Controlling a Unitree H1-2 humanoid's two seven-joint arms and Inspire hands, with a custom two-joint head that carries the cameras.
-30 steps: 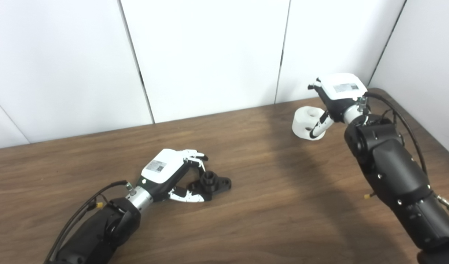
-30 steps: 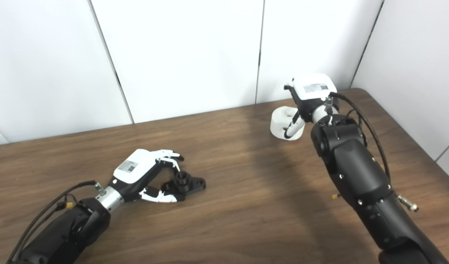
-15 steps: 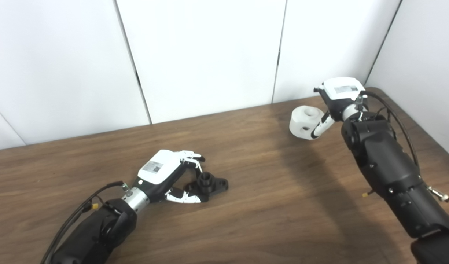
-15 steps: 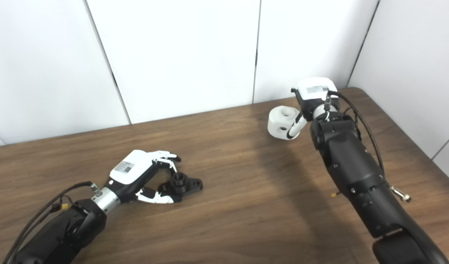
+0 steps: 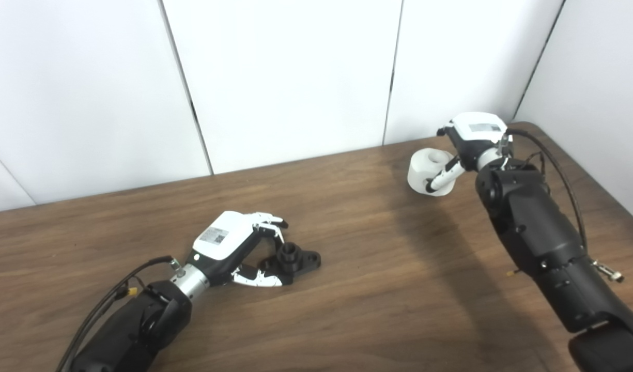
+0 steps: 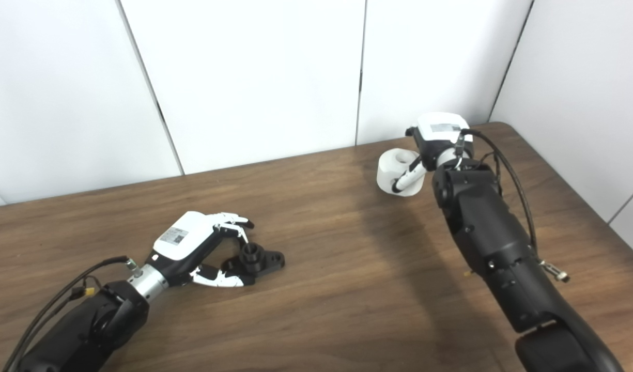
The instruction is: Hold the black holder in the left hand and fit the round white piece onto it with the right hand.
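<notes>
The black holder (image 5: 299, 258), a flat flange with a short post, lies on the wooden table (image 5: 378, 289) left of centre. My left hand (image 5: 237, 247) is closed around its near end, fingers (image 5: 273, 226) curled over the top and thumb along the front. The round white piece (image 5: 426, 171) with a hole in its top stands on the far right of the table. My right hand (image 5: 468, 140) is open at it, one finger across its front side. In the right eye view the piece (image 6: 394, 168) sits just left of that hand (image 6: 436, 135).
White wall panels (image 5: 295, 77) stand close behind the table's far edge and along its right side. The right forearm (image 5: 543, 243) stretches over the table's right part. Bare wood lies between the two hands.
The right hand has drawn slightly lower and leftward. The left hand and the holder have not moved. The camera shifted a little.
</notes>
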